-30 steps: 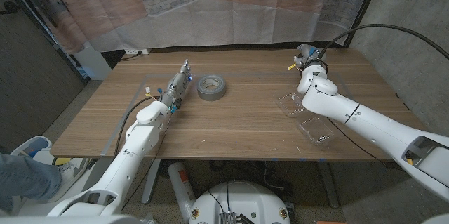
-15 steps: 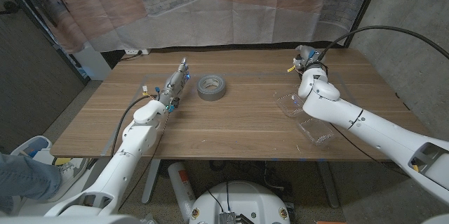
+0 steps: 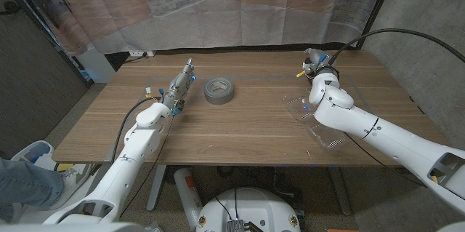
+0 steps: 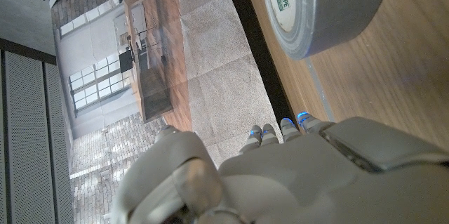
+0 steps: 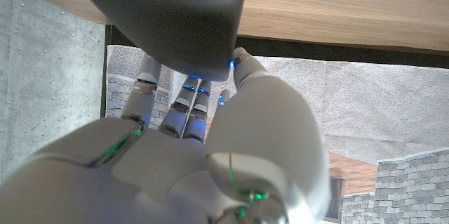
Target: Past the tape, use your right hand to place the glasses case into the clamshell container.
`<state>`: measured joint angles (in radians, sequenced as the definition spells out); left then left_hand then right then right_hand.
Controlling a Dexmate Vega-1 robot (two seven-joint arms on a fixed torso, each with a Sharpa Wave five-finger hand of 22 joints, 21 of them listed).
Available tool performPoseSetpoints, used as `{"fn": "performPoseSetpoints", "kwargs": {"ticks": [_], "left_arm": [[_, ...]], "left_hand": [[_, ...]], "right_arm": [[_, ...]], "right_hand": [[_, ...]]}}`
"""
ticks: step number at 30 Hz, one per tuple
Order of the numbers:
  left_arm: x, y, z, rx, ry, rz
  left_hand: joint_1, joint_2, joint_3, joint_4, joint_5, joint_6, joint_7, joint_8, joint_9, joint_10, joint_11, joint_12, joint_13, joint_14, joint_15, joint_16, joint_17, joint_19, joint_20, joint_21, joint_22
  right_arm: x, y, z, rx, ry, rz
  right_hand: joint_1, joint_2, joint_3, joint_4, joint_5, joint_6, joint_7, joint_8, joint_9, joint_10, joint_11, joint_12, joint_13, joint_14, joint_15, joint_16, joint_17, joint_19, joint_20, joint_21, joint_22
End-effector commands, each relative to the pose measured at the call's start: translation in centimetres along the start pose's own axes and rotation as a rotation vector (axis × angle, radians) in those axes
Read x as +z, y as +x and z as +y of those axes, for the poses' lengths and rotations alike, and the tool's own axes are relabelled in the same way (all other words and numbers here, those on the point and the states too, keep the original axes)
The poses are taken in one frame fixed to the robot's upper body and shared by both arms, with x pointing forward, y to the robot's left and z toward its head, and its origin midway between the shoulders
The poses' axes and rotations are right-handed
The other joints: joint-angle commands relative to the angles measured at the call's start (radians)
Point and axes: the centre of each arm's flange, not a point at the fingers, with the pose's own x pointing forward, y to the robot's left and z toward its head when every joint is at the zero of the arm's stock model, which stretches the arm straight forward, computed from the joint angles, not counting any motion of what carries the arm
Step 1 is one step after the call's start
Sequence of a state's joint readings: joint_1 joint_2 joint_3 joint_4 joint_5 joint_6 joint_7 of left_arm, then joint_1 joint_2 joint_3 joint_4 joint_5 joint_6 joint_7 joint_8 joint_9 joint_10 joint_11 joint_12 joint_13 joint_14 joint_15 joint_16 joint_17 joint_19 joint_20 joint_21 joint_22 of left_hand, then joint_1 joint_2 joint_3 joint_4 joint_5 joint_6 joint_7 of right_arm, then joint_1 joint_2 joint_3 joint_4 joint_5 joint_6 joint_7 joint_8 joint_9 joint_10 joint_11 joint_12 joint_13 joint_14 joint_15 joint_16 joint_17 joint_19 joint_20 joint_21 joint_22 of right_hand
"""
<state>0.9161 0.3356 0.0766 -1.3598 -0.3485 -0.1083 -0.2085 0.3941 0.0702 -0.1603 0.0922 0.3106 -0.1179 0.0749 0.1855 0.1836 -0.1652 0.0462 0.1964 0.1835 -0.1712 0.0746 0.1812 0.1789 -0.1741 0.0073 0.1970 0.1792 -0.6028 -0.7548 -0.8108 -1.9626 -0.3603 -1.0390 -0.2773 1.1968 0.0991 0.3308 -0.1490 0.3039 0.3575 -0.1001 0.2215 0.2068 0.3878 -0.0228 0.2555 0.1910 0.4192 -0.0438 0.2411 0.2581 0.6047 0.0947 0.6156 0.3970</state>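
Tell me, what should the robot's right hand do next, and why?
Probably carry the glasses case back toward the clamshell container. The right hand seems to grip the case near the far edge of the table, and the clear container lies nearer the robot.

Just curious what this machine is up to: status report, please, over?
Left hand empty, beside tape. Right hand grips glasses case, past the clamshell container. Container lies open; nothing blocking.
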Motion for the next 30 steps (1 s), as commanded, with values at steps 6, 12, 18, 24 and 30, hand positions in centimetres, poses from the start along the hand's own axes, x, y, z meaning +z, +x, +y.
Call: {"fn": "performPoseSetpoints", "kwargs": {"ticks": [6,12,18,24,30], "left_arm": [[0.1,-0.7,0.9,0.017,0.016,0.007],[0.3,-0.6,1.0,0.014,0.022,0.007],[0.4,-0.4,0.9,0.005,0.024,0.007],[0.7,-0.3,0.8,0.001,0.029,0.001],[0.9,-0.2,0.7,0.001,0.029,-0.002]], "left_hand": [[0.004,0.008,-0.01,0.003,-0.003,-0.002,0.006,0.009,0.002,-0.003,0.003,0.004,0.002,-0.04,0.005,0.007,0.005,-0.031,-0.002,0.005,0.003],[0.004,0.008,-0.01,0.003,-0.003,-0.002,0.006,0.009,0.002,-0.003,0.002,0.004,0.002,-0.041,0.005,0.007,0.005,-0.032,-0.002,0.005,0.003],[0.005,0.009,-0.011,0.003,-0.003,-0.001,0.007,0.009,0.002,-0.003,0.004,0.004,0.002,-0.041,0.005,0.006,0.005,-0.032,-0.002,0.005,0.003],[0.005,0.009,-0.012,0.003,-0.004,-0.002,0.006,0.009,0.002,-0.003,0.005,0.004,0.002,-0.041,0.004,0.006,0.005,-0.032,-0.002,0.004,0.003],[0.006,0.01,-0.012,0.003,-0.004,-0.002,0.007,0.009,0.002,-0.003,0.005,0.004,0.002,-0.042,0.005,0.006,0.005,-0.033,-0.002,0.004,0.003]], "right_arm": [[0.2,-2.0,0.0,0.001,-0.004,-0.029],[0.4,-2.8,0.0,0.001,0.012,-0.059],[0.4,-3.5,0.0,0.002,0.021,-0.088],[0.7,-4.1,0.2,0.002,0.021,-0.107],[1.1,-4.6,0.2,-0.002,0.022,-0.12]], "right_hand": [[0.036,0.029,-0.006,0.0,0.009,0.012,0.003,-0.001,0.006,0.014,0.001,0.003,0.001,0.018,-0.042,0.005,0.005,0.146,-0.304,0.017,0.004],[0.036,0.029,-0.007,0.0,0.01,0.015,0.003,0.0,0.006,0.018,-0.003,0.003,0.002,0.021,-0.043,0.005,0.006,0.145,-0.303,0.022,0.005],[0.033,0.027,-0.009,0.001,0.01,0.018,0.002,0.0,0.006,0.018,0.0,0.002,0.002,0.02,-0.043,0.004,0.007,0.143,-0.303,0.027,0.006],[0.029,0.026,-0.013,0.003,0.011,0.019,0.001,-0.001,0.007,0.015,0.002,0.0,0.002,0.017,-0.044,0.002,0.008,0.141,-0.301,0.033,0.007],[0.028,0.026,-0.014,0.003,0.011,0.018,0.0,-0.002,0.007,0.016,-0.001,0.0,0.002,0.018,-0.047,0.002,0.009,0.139,-0.301,0.037,0.007]]}}
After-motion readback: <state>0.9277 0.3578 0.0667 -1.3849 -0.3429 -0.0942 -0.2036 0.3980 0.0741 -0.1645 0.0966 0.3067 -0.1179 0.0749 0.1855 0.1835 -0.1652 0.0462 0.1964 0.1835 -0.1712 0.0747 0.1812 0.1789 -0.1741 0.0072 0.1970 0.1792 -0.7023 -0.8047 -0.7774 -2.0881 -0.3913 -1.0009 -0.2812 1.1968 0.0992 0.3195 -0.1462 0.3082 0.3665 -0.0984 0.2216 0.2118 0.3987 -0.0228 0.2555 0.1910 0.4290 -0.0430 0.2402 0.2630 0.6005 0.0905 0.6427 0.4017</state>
